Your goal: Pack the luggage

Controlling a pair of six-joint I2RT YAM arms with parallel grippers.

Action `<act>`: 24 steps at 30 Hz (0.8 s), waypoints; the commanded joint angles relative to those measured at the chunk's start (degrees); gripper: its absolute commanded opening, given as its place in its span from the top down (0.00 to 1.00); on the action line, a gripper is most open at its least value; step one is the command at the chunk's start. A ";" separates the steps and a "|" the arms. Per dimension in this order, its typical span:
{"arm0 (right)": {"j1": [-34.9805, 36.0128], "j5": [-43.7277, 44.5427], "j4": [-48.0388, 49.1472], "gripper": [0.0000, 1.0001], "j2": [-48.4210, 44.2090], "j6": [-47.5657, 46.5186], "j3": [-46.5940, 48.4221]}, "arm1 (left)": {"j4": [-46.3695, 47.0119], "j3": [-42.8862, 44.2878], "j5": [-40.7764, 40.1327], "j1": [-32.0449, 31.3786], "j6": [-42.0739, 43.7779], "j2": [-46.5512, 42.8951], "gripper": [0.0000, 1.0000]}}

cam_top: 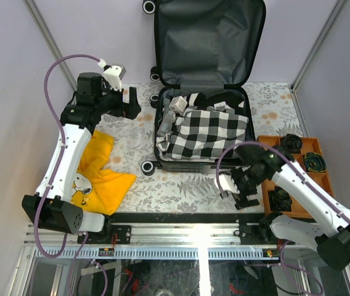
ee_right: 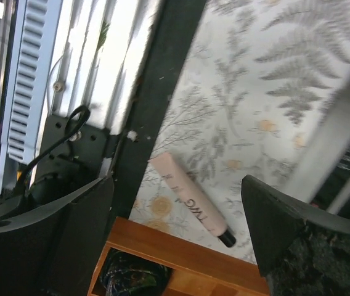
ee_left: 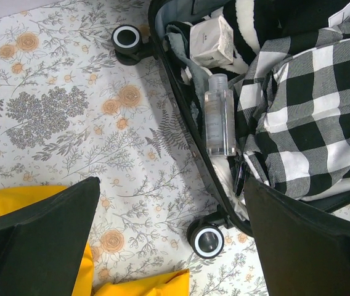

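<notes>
With the open luggage (cam_top: 209,43) at top centre and both the left fingers (ee_left: 39,240) and right fingers (ee_right: 298,234) spread and empty, the right should drop squarely astride the pink tube (ee_right: 190,200) beside the tray (ee_right: 156,248), then pinch mid-body.

Pink tube (ee_right: 190,206): I read dark letters along it, apparently "TWG"; it lies on the desk (ee_right: 255,92).
White box (ee_left: 212,38), in the luggage (ee_left: 193,126): faint print, which I cannot read.
</notes>
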 commanded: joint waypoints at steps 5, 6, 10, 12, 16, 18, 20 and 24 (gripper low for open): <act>3.63 9.05 8.40 0.14 -6.79 -16.26 -18.18 | -0.28 -0.75 1.25 0.49 -0.01 -0.12 0.00; 3.63 10.65 9.88 0.15 -6.81 -18.00 -20.05 | -0.28 -0.77 1.31 0.50 0.05 -0.11 0.00; 3.62 15.86 16.71 0.22 -6.40 -21.21 -25.39 | -0.28 -1.23 1.57 0.52 -0.17 -0.12 0.00; 3.64 16.99 19.81 0.25 -5.60 -21.73 -26.60 | -0.22 -1.48 1.81 0.50 -0.20 -0.12 0.00; 3.64 20.05 24.10 0.31 -2.92 -22.58 -28.30 | -0.27 -1.80 2.10 0.49 -0.21 0.06 0.00; 3.47 23.85 26.99 0.35 -1.72 -23.76 -30.58 | -0.25 -1.72 2.28 0.50 -0.36 0.10 0.00; 2.31 25.71 28.90 0.37 -1.16 -26.18 -32.40 | -0.28 -1.64 2.41 0.49 -0.39 0.12 0.00; -0.26 25.73 31.62 0.41 0.18 -28.85 -33.52 | -0.28 -1.68 2.38 0.50 -0.41 0.30 0.00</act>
